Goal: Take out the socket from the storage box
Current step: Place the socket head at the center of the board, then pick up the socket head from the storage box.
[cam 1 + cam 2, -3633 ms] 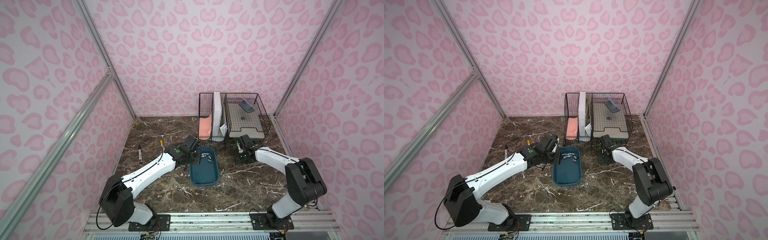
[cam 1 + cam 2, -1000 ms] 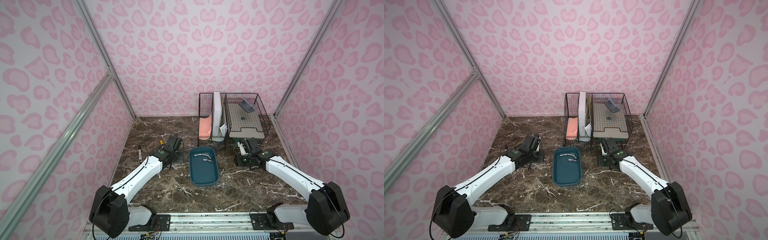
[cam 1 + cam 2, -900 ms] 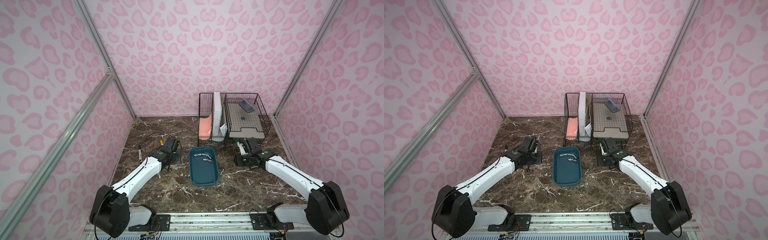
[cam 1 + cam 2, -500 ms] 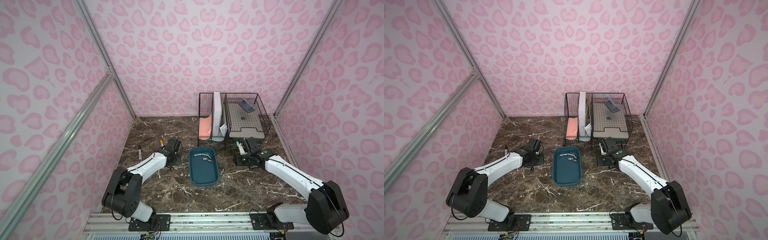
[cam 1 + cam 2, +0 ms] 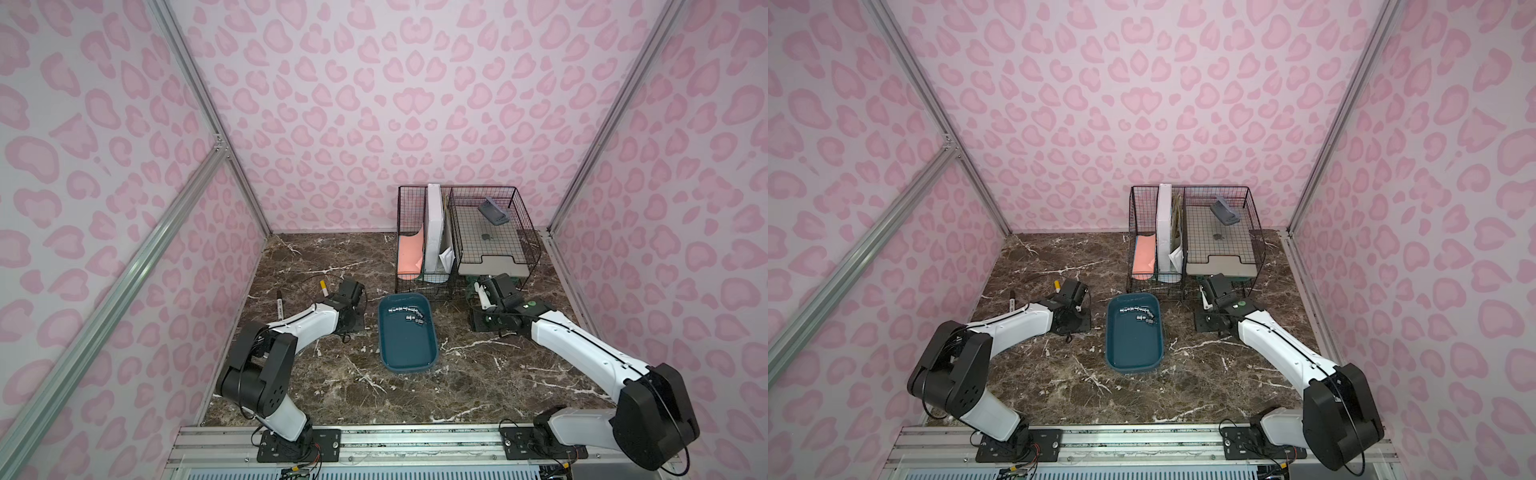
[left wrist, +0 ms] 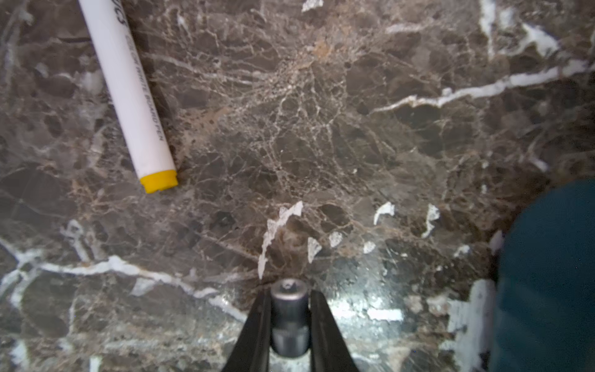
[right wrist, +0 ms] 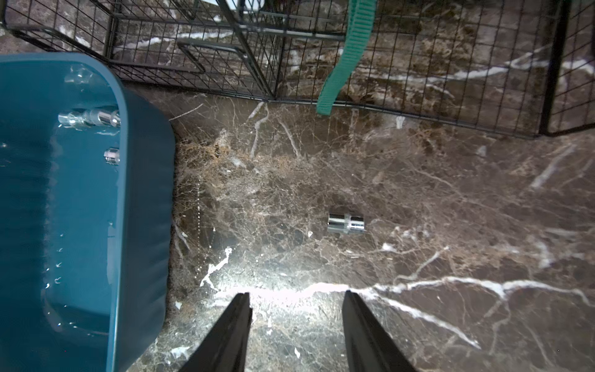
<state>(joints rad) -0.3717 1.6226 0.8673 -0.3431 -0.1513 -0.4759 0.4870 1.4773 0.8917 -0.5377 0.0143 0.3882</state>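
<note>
The dark teal storage box [image 5: 409, 347] lies mid-table in both top views, with several chrome sockets [image 5: 409, 313] at its far end. Left of the box, my left gripper [image 6: 287, 290] hangs low over the marble, shut on one dark metal socket [image 6: 288, 317] that stands between its fingers. A corner of the box [image 6: 547, 273] shows beside it. My right gripper [image 7: 296, 294] is open with nothing between its fingers, just right of the box wall [image 7: 141, 193]. Another chrome socket [image 7: 346, 223] lies on the marble ahead of it.
A white marker with a yellow end [image 6: 128, 93] and a black pen [image 5: 279, 305] lie on the table left of my left gripper. The black wire-mesh organiser [image 5: 461, 237] stands behind the box, and a green strap [image 7: 344, 58] hangs through its mesh.
My left arm has pulled away from the box to the left with the socket and folded its elbow back. The right arm has stayed almost still over the last second.
</note>
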